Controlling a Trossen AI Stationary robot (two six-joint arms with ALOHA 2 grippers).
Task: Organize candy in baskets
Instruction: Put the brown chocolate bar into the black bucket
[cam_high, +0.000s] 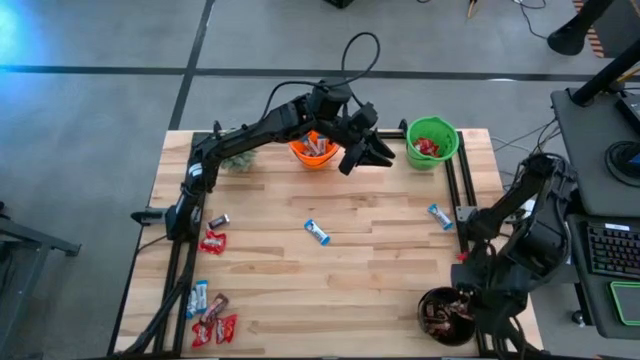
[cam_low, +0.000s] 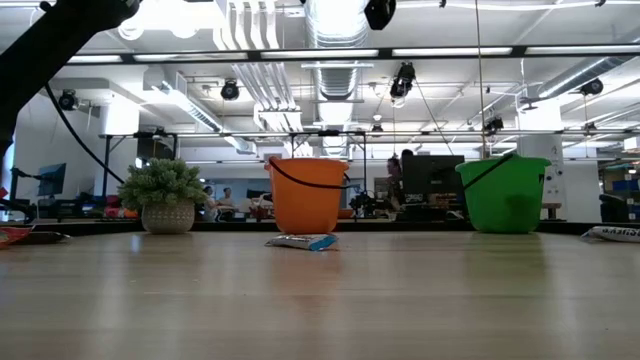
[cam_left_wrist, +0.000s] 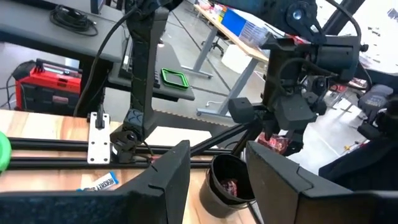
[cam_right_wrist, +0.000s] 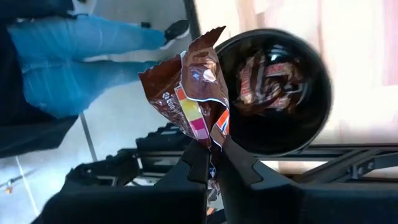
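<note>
My right gripper (cam_right_wrist: 211, 149) is shut on a dark brown candy (cam_right_wrist: 189, 87), above the outer rim of the black basket (cam_right_wrist: 273, 93), which holds more brown candy. In the high view that basket (cam_high: 447, 315) stands at the near right corner. My left gripper (cam_high: 365, 150) hangs open, holding nothing, high above the far edge between the orange basket (cam_high: 315, 152) and the green basket (cam_high: 432, 140). Blue candy (cam_high: 317, 231) lies mid-table, another (cam_high: 440, 215) to the right. Red, blue and brown candy (cam_high: 210, 320) lies at the near left. My right gripper pinches one end of the brown candy's wrapper (cam_right_wrist: 214, 134) between its two fingers. The fingers slant downward. The rest of the candy sticks out past the fingertips, lifted clear, beside the black basket's rim (cam_right_wrist: 227, 56).
A small potted plant (cam_high: 238, 158) stands left of the orange basket. A red candy (cam_high: 212, 241) and a brown one (cam_high: 218, 220) lie near the left rail. Black rails run along both table sides. A person's legs in jeans (cam_right_wrist: 74, 62) show beyond the table's near edge.
</note>
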